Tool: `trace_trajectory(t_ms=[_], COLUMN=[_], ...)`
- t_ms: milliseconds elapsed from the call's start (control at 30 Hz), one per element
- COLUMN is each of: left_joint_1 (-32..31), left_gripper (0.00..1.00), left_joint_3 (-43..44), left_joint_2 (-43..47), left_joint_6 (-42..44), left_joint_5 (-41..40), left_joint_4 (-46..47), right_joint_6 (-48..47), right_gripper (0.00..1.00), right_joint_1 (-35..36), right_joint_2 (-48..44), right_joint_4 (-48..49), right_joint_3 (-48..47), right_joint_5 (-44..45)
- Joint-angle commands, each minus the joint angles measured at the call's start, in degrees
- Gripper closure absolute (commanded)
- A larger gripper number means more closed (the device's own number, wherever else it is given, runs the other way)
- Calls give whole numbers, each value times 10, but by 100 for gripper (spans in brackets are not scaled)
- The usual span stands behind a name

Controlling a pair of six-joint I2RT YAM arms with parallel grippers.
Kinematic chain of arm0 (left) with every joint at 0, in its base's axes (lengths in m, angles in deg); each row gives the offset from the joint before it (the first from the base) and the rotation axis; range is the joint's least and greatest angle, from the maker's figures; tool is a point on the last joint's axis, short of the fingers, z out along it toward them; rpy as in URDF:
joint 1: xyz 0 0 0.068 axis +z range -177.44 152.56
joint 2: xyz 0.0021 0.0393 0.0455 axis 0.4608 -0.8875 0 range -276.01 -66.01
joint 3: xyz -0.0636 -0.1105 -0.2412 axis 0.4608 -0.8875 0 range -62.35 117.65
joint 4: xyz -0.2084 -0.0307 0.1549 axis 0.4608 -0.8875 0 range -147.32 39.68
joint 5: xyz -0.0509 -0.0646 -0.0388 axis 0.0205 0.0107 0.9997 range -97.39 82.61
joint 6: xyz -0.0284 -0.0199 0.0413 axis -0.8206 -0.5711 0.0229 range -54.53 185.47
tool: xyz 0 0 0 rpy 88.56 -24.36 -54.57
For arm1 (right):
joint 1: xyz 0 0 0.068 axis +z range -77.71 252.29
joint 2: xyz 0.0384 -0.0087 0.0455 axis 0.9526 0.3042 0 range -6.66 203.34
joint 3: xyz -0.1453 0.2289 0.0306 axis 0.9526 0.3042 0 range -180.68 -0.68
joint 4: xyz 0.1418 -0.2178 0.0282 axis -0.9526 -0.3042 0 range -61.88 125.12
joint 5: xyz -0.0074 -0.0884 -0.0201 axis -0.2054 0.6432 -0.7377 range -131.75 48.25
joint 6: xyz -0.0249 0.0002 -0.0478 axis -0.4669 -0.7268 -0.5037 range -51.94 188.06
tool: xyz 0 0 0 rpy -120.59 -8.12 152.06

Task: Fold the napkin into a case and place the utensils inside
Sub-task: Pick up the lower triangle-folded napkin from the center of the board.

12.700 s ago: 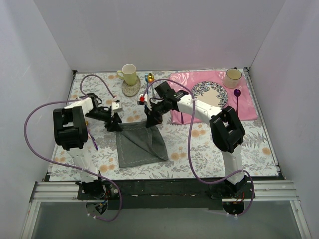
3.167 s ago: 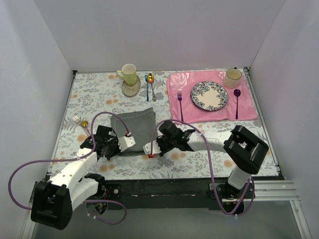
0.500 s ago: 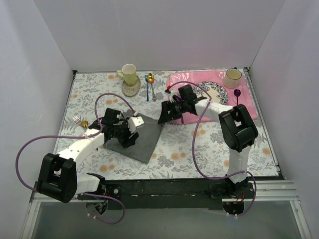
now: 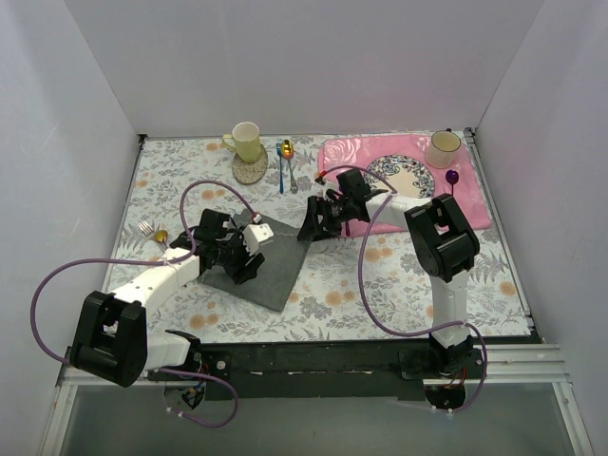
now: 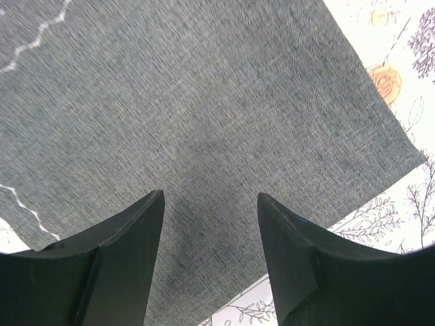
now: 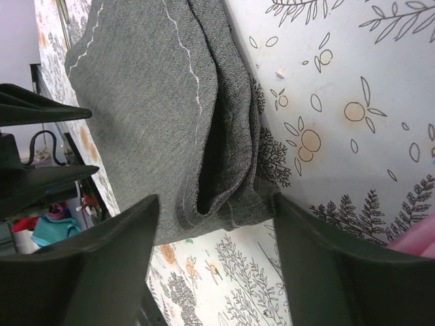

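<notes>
— Since half a second ago the right claw [image 6: 216, 200] has edged slightly away from the pink placemat [image 4: 475, 211]; it stands spread astride the folded corner of the napkin [image 4: 275, 274].
— And the left claw [image 5: 211, 197]?
— Spread too, above the napkin, which lies on the bench [image 4: 503, 266] just left of the placemat.

The white-and-black left arm [image 4: 152, 277] stretches forward and rightward from its base, its elbow bent and raised high. Its black two-fingered left claw [image 5: 211, 197] points down, fingers parted and gripping nothing. The right arm [image 4: 442, 242] rises to a bent elbow, then reaches left. The right claw [image 6: 217, 204] sits low with its fingers spread wide.
</notes>
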Motion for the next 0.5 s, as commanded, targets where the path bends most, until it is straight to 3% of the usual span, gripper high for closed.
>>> trace_trajectory(t_ms=[0, 33, 67, 133, 167, 300, 467], left_joint_1=[-3, -3, -2, -3, -3, -2, -4], left_gripper=[44, 45, 45, 46, 48, 57, 66], left_joint_3=[-12, -12, -13, -14, -16, -20, -19], left_joint_2=[12, 12, 16, 19, 22, 20, -7], left_joint_6=[8, 9, 9, 11, 12, 38, 76], left_joint_5=[-9, -10, -11, -11, -12, -15, -21], left_joint_4=[-3, -4, -5, -12, -15, -39, -64], right_joint_6=[39, 39, 38, 35, 32, -12, -131], right_gripper=[32, 36, 49, 60, 74, 91, 99], right_joint_1=[0, -1, -1, -4, -4, -6, -2], right_joint_2=[5, 3, -2, -9, -17, -34, 11], right_joint_4=[25, 27, 26, 29, 28, 13, -62], right_joint_3=[1, 5, 7, 9, 11, 7, -42], right_joint_5=[-25, -25, -25, -26, -27, 5, 50])
